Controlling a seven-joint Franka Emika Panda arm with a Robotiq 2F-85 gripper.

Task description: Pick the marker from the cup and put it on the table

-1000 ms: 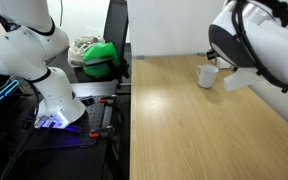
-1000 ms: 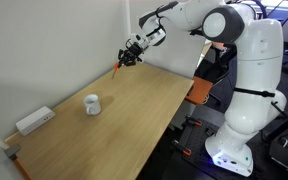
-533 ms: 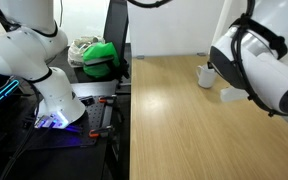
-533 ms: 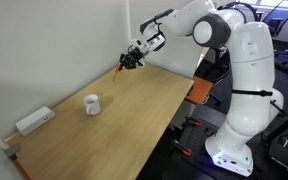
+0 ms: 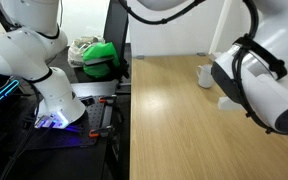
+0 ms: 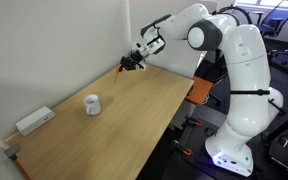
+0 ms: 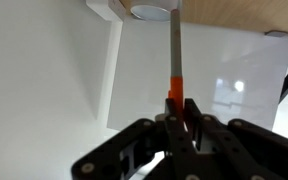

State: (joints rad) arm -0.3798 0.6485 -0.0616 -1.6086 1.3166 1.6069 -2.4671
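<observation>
My gripper [image 6: 131, 63] is shut on the orange-red marker [image 6: 120, 70] and holds it above the far end of the light wood table [image 6: 134, 120]. The marker points down and away from the jaws. In the wrist view the marker [image 7: 175, 85] sticks out from between the closed fingers [image 7: 181, 112], orange near the jaws and grey further out. The white cup [image 6: 91, 104] stands apart from the gripper, nearer the middle of the table. It also shows in an exterior view [image 5: 205, 75] and at the top edge of the wrist view [image 7: 151, 10].
A white box [image 6: 34, 121] lies on the table near the wall, past the cup. The white wall [image 6: 54, 50] runs along one long side. My arm's bulk [image 5: 259, 85] hides part of the table. A green object [image 5: 102, 57] and the robot base [image 5: 54, 100] are off the table.
The gripper with the marker has dropped a little toward the table's far end. In the close exterior view the arm has swung further in and now covers the white box.
</observation>
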